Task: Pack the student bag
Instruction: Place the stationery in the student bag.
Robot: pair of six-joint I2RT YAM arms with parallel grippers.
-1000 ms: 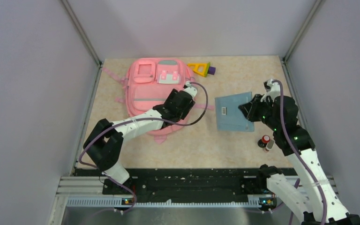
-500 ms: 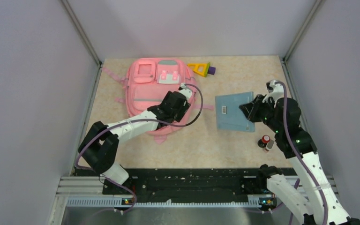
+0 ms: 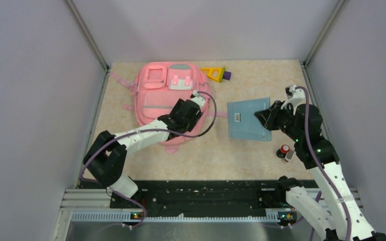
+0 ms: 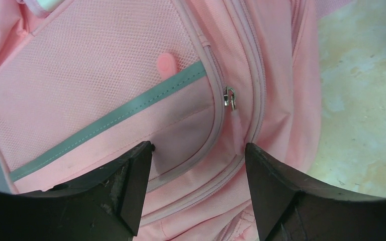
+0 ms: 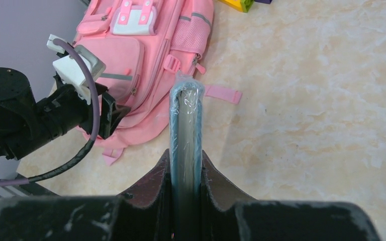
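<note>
Right tool (image 5: pixel 185 159) clamped on blue wrapped book (image 5: pixel 186 108), held edge-on, probably for sliding into opening. Left tool (image 4: pixel 198 150) fingers apart over student bag (image 3: pixel 156 95), near zipper pull (image 4: pixel 229 98), likely to unzip. Bag flat, far-left bench (image 3: pixel 266 80).

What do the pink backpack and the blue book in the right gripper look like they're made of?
The pink backpack: matte woven fabric, probably synthetic, with a mesh pocket panel and a shiny metal zipper pull. The blue book: likely a card cover, sealed in glossy clear film that crinkles at its end beyond the right gripper.
</note>
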